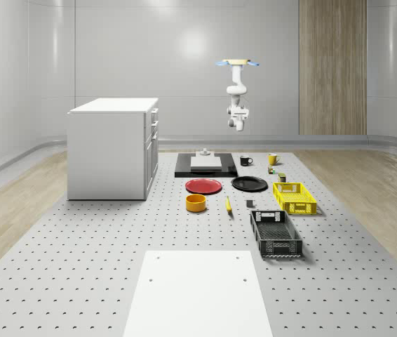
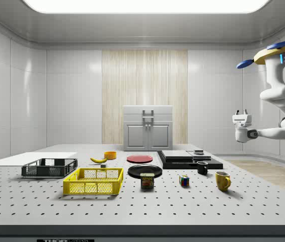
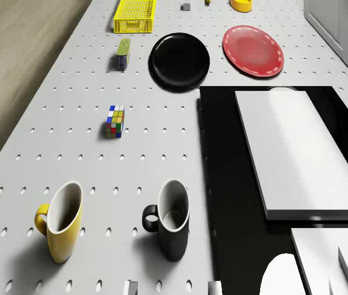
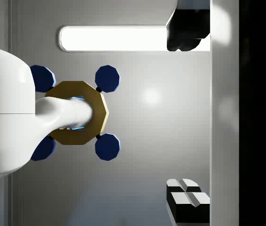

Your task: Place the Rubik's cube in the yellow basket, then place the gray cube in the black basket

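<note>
The gripper (image 2: 241,112) hangs high in the air off the side view's right, fingers pointing up toward the drone (image 2: 278,50) and not down at the table. In the wrist view the two fingers (image 4: 185,40) stand well apart with nothing between them, so it's open and empty. The drone hovers well above the far end of the table (image 1: 79,281), near the two mugs and the black slab (that's my read from the drone view looking down on them).

Where does the job stand? Nothing is done, as far as I can judge. The Rubik's cube (image 3: 115,121) sits on the table between the yellow mug (image 3: 60,222) and the can (image 3: 123,53), well apart from the yellow basket (image 2: 93,187). The gray cube (image 1: 250,203) is also on the table, between the yellow basket and the banana (image 1: 228,205), with the black basket (image 1: 279,249) close by. Both baskets look empty, so both placements are left, Rubik's cube first.

As for orientation, the Rubik's cube rests flat on one face and upright. Being a cube, it has no long axis to line up with, and it looks turned slightly off the rows of holes. The yellow basket does have a long axis, which runs along the table's length, as does the black basket's.
</note>
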Motion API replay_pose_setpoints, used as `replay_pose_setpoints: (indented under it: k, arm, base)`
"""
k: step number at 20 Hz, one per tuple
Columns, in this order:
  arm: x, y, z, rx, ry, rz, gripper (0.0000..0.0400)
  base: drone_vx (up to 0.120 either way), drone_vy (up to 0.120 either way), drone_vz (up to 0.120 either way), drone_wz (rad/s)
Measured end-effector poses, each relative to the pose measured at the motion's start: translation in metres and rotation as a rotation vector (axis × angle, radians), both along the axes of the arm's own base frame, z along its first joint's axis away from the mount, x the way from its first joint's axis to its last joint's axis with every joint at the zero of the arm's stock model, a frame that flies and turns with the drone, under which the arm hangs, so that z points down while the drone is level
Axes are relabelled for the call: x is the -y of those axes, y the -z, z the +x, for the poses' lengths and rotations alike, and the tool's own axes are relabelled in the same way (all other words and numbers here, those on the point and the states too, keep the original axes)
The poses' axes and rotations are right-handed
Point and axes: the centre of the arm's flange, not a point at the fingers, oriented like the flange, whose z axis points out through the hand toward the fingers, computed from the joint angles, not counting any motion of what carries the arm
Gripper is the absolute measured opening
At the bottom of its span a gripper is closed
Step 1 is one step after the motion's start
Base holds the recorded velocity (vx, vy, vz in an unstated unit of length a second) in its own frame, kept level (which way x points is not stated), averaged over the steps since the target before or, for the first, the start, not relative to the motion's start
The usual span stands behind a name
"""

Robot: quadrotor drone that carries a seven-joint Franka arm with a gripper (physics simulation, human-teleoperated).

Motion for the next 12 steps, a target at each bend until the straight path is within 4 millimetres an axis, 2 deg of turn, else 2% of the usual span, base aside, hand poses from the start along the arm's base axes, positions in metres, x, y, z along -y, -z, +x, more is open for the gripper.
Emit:
replay_pose_setpoints:
  k: [7, 12]
  arm:
    - [0.0, -0.05, -0.003, 0.006, 0.0, 0.0, 0.04]
    - [0.0, -0.075, -0.001, 0.009, 0.0, 0.0, 0.04]
  base:
    - [0.0, 0.0, 0.0, 0.0]
    - [0.0, 0.008, 0.0, 0.0]
